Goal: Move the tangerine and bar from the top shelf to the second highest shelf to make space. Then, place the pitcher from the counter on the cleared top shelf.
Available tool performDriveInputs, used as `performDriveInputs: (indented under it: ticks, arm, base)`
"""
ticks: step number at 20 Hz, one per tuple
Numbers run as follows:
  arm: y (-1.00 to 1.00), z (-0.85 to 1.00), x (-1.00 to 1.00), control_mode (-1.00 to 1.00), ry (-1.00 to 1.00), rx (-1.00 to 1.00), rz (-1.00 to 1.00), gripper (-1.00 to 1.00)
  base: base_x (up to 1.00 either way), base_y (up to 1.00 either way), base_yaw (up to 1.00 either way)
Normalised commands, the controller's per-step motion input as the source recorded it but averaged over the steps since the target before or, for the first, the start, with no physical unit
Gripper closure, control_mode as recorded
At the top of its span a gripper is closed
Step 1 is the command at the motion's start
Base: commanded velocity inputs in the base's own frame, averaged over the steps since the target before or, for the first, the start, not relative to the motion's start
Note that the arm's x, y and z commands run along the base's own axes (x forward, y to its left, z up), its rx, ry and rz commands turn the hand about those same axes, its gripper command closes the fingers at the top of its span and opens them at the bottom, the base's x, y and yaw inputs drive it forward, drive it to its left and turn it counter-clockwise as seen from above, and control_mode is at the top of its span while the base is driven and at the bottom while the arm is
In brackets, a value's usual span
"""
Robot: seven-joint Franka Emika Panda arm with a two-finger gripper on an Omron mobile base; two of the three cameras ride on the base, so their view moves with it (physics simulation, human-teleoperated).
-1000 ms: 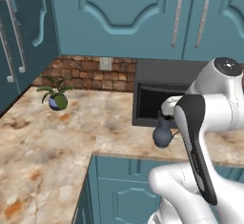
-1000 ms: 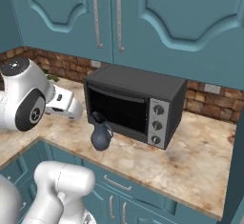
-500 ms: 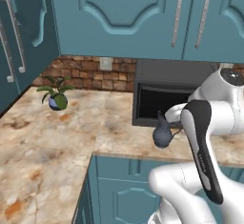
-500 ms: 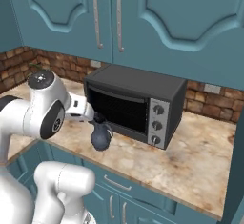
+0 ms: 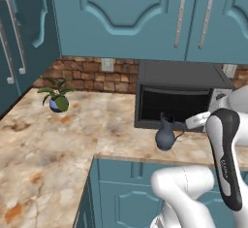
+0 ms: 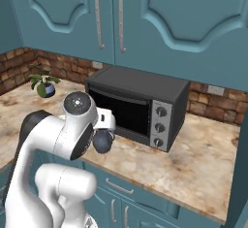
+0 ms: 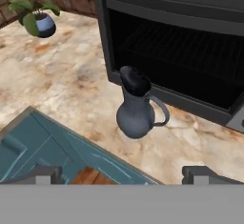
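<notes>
Pitcher [image 7: 137, 107] stands upright on the marbled stone desk [image 7: 71, 80], just before the dark toaster oven [image 7: 181, 42], its loop handle turned toward the oven's right. The end effector [image 7: 121, 173], fingers spread wide and empty, hangs above; a good grasp would straddle the narrow neck, since the glossy bulbous base offers little purchase.

The jug [image 7: 137, 111] was dark blue-grey, the worktop [image 7: 71, 80] beige-and-brown marbled, the oven [image 6: 140, 103] dark grey, the cupboards [image 5: 131, 18] teal.
</notes>
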Motion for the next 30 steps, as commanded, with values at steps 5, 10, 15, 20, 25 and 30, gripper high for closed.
performDriveInputs:
  ticks: [5,10,15,20,25,30]
  arm:
    - [-0.28,-0.06,0.11,-1.00,-0.01,0.09,0.11,-1.00]
    - [-0.07,-0.07,0.23,-1.00,0.00,0.06,0.19,-1.00]
    - [0.00,-0.29,0.24,-1.00,-0.07,0.01,0.13,-1.00]
    - [0.00,-0.35,0.09,-1.00,-0.09,0.00,0.02,-1.00]
    - [-0.02,-0.33,0.18,-1.00,-0.07,0.00,0.00,-1.00]
    - [-0.24,-0.30,0.28,-1.00,-0.01,0.00,0.05,-1.00]
  base:
    - [0.00,0.00,0.00]
    - [0.00,0.00,0.00]
    - [0.00,0.00,0.00]
    - [0.00,0.00,0.00]
    - [0.00,0.00,0.00]
    - [0.00,0.00,0.00]
